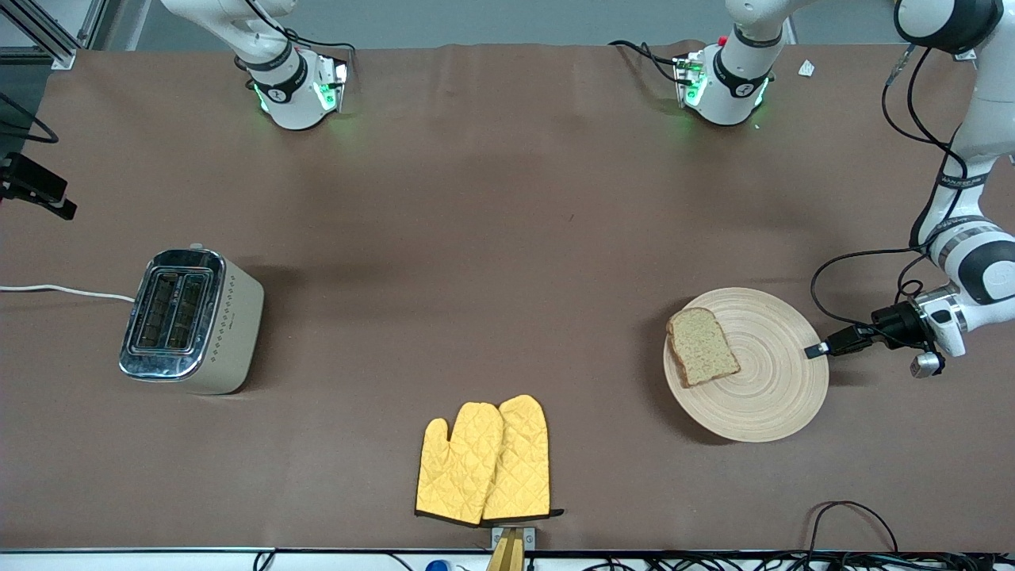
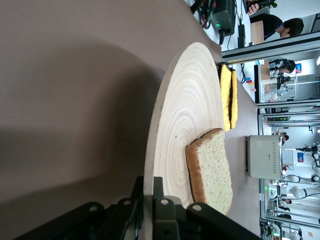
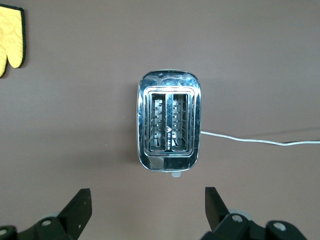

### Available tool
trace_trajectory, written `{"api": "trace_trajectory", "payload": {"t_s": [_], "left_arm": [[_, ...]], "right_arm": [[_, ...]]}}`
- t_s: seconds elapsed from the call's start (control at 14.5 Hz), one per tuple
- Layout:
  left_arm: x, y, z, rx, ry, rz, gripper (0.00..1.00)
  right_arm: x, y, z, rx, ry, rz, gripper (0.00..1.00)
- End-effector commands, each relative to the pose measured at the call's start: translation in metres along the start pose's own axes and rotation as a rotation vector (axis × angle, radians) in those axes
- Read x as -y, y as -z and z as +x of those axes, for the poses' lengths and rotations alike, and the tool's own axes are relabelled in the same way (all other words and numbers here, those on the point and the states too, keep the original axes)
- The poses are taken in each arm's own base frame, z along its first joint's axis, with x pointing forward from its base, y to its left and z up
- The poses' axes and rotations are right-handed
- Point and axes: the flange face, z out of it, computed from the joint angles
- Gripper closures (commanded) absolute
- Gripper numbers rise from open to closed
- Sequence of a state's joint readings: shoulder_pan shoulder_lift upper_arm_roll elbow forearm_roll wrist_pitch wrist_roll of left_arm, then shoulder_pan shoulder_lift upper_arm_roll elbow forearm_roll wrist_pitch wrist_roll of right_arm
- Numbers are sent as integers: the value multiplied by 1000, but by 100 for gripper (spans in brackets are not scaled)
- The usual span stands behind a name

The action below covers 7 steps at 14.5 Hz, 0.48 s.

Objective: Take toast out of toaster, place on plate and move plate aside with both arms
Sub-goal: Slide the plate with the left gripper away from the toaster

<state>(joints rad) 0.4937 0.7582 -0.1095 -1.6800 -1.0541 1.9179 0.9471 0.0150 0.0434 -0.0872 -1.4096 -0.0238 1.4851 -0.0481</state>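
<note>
A brown cloth covers the whole desk, creased faintly along its edge by the arm bases. The plate lies toward the left arm's end of the desk, closer to the front camera's edge than to the bases' edge. The toast rests flat on it, on the part of the plate toward the right arm's end, with its crust reaching the rim there.

The left gripper comes in low from the left arm's end, its claw pinched narrow on the plate's rim; in the left wrist view the fingers sit above and below the wooden edge.

The toaster stands toward the right arm's end, both slots empty, a white cord trailing off that edge. The right gripper waits in the air straight over the toaster, its claw spread wide and empty.

A pair of yellow oven mitts lies overlapped near the middle of the front camera's edge.

Past the desk, the left wrist view shows metal framing, glass partitions, and cluttered benches.
</note>
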Motion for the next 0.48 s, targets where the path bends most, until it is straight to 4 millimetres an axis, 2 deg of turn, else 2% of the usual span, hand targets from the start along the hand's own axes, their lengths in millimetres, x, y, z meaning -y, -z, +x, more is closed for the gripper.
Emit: {"api": "trace_trajectory", "payload": {"t_s": [0.0,0.14,0.28,0.34,0.41], "left_arm": [[10,-7,2,24,-2,-45,100],[22,-11,-4,29,16,-51,97],[27,-15,-6,31,1,-53,87],[30,-17,-8,35,4,-54,69],[28,-17,-6,34,-1,-53,46]], "right_arm": [[1,0,-5,11,-18,-5,0],[1,0,-5,9,-19,4,0],[1,-1,-5,10,-20,10,0],[1,-1,-5,10,-20,10,0],[1,-1,-5,10,-19,12,0]]}}
